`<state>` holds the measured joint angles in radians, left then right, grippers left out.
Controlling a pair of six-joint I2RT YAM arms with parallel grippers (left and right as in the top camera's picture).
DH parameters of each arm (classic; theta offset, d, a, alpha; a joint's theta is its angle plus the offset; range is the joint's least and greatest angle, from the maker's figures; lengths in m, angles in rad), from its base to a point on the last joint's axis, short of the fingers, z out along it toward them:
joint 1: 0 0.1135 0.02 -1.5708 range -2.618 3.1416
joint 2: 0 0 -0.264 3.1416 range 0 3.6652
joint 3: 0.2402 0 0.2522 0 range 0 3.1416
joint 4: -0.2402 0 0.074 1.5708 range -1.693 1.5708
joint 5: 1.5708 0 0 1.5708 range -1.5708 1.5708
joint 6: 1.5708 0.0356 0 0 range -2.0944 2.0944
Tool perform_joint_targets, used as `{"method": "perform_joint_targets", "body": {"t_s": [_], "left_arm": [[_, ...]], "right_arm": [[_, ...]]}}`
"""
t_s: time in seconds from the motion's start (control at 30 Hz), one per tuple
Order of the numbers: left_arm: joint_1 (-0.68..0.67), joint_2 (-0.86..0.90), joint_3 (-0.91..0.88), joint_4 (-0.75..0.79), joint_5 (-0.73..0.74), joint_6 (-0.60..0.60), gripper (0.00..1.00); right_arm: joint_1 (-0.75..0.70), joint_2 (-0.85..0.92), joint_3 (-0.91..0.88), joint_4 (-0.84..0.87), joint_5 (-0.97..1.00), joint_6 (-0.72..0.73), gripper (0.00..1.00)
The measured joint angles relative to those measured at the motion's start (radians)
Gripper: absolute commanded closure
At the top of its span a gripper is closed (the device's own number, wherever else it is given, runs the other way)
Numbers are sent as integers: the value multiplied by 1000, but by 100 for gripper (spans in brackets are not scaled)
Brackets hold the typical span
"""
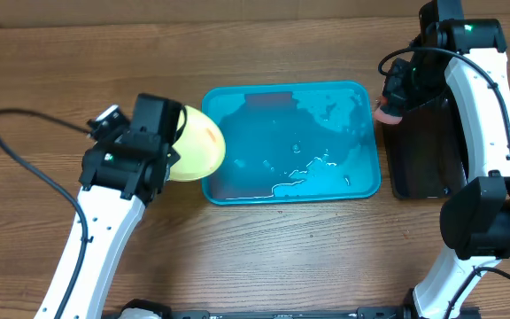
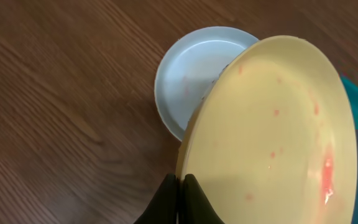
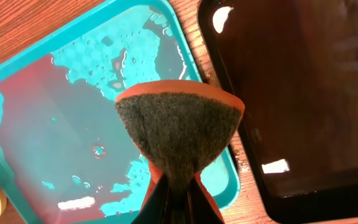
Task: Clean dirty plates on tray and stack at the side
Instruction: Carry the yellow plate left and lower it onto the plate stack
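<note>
Left end effector (image 2: pixel 180 186) clamped on tilted yellow plate (image 2: pixel 272 137) at its rim, over blue plate (image 2: pixel 191 74), right end effector (image 3: pixel 179 193) pinching sponge (image 3: pixel 179 124) over teal tray (image 3: pixel 55 40) edge

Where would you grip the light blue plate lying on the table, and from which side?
Probably its raised rim, on the exposed edge. The light blue plate lies flat on the table, and the yellow plate held in the left pincer overhangs its other side, so come in low from the bare-wood side.
</note>
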<state>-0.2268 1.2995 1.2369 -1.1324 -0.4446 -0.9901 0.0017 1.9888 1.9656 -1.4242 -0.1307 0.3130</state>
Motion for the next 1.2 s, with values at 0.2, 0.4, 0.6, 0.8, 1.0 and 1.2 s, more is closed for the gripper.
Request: {"method": "perform_joint_targets", "body": {"t_s": [0.2, 0.4, 0.6, 0.8, 1.0, 1.2], "left_arm": [[89, -10, -179, 139, 0, -119, 96], [125, -10, -313, 317, 0, -156, 96], [124, 8, -369, 445, 0, -157, 95], [124, 92, -369, 487, -7, -157, 96], [124, 203, -369, 524, -26, -157, 96], [124, 227, -369, 538, -61, -157, 96]], "right_arm": [[0, 0, 0, -1, 0, 0, 96], [0, 0, 0, -2, 0, -4, 96], [0, 0, 0, -5, 0, -4, 96], [0, 0, 0, -13, 0, -16, 96], [0, 0, 0, -13, 0, -23, 96], [0, 0, 0, -13, 0, -26, 96]]}}
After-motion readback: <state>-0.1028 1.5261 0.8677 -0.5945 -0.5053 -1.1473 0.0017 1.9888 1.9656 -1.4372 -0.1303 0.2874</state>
